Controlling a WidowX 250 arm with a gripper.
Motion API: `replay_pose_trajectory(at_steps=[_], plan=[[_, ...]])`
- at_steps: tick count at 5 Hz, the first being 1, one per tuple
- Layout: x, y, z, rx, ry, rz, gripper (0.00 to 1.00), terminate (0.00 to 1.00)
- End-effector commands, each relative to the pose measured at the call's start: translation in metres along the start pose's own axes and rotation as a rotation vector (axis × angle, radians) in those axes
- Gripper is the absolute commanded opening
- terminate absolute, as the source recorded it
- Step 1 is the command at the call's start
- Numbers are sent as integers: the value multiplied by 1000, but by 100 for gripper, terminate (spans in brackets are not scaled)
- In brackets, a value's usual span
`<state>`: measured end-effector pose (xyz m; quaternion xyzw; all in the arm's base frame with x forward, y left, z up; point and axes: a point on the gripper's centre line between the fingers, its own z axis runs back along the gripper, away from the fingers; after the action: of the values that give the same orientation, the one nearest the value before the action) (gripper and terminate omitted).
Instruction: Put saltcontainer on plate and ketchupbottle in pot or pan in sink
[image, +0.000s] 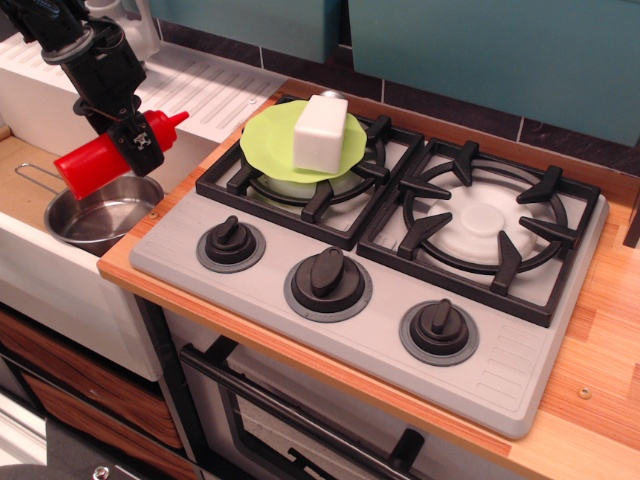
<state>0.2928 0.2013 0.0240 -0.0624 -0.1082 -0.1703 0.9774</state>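
Stove (500, 355): grey two-burner hob set in the worktop.
Grates (480, 225): black, one over each burner.
Knobs (328, 275): three black dials along the front edge.
Worktop (600, 380): light wood planks.
Oven door (300, 430): below, dark handle.

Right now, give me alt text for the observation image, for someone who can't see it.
A black robot gripper holds a red ketchup bottle tilted just above a small steel pan in the sink. To the right, on a toy stove, a white salt container sits on a lime-green plate over the back-left burner.
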Motion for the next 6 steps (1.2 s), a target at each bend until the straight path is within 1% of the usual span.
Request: replay_pose_trajectory(at_steps=[1,2,3,4,5,6], plan=[[3,2,16,39,-28,-11,0,0],[3,1,16,46,-24,-14,100,0],[3,-1,18,47,-22,-11,100,0],[3,-6,22,60,-12,1,100,0],[4,-13,31,77,12,13,100,0],[9,-23,56,132,90,43,100,0]])
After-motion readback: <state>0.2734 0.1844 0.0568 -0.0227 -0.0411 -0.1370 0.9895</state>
